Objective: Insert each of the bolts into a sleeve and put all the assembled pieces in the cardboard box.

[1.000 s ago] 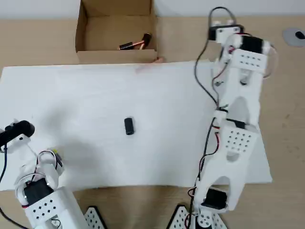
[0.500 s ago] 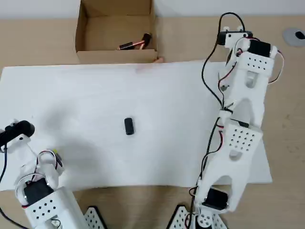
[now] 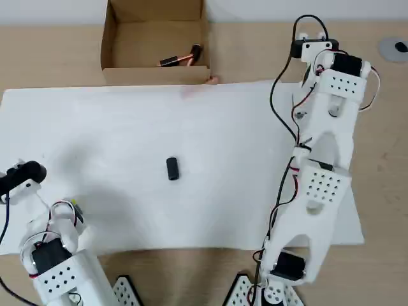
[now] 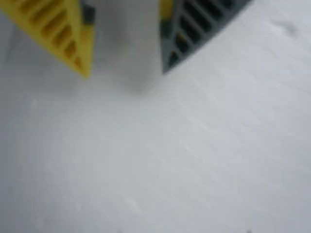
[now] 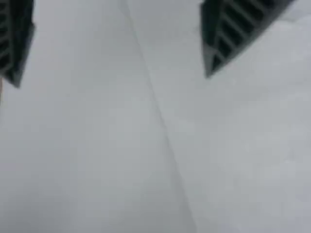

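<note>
A short black sleeve [image 3: 173,168] lies alone near the middle of the white sheet [image 3: 127,204]. The cardboard box [image 3: 111,44] stands at the back, with copper-and-black assembled pieces [image 3: 182,58] inside by its front wall. A small copper-coloured thing [image 3: 213,80] peeks out at the box's front right corner. My right arm [image 3: 325,127] stretches far along the sheet's right side; its gripper [image 5: 112,53] is open over bare sheet. My left arm [image 3: 48,255] is folded at the near left corner, its gripper [image 4: 124,63] open just above the sheet, holding nothing.
The sheet's right edge runs under the right arm, with bare wooden table [image 3: 382,166] beyond it. A grey round thing [image 3: 393,48] lies at the far right corner. A fold or edge line [image 5: 155,111] crosses the right wrist view.
The right arm's far end has swung a little to the right, away from the box. The left arm and the sleeve have stayed where they were.
</note>
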`<state>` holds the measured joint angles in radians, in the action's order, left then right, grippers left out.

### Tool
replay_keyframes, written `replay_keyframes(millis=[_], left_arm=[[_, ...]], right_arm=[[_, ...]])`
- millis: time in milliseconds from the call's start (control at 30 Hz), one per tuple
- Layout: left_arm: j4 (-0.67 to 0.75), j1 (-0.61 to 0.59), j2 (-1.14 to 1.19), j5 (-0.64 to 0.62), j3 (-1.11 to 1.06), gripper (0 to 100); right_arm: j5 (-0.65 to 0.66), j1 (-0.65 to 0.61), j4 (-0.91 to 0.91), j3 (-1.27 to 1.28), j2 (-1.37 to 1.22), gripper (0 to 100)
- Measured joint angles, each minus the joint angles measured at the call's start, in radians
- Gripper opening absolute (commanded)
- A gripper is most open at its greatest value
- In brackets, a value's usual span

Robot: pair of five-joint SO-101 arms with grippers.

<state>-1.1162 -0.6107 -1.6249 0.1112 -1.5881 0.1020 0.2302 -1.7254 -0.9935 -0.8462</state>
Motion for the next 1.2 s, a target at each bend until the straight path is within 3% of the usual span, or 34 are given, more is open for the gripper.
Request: replay_keyframes(millis=[267, 567, 967, 1200], left_arm=[[0.0, 0.0, 0.0, 0.0, 0.0, 11], [0.0, 0.0, 0.0, 0.0, 0.0, 11], [0.0, 0.0, 0.0, 0.0, 0.0, 11], [0.0, 0.0, 0.0, 0.0, 0.0, 11]], right_arm=[[-0.025, -0.034, -0.048, -0.055, 0.0, 28.4], [-0.078, -0.465, -0.048, -0.057, -0.017, 28.4], [-0.086, -0.485, -0.048, -0.083, -0.061, 28.4], [-0.137, -0.649, -0.048, -0.083, -0.06, 28.4]])
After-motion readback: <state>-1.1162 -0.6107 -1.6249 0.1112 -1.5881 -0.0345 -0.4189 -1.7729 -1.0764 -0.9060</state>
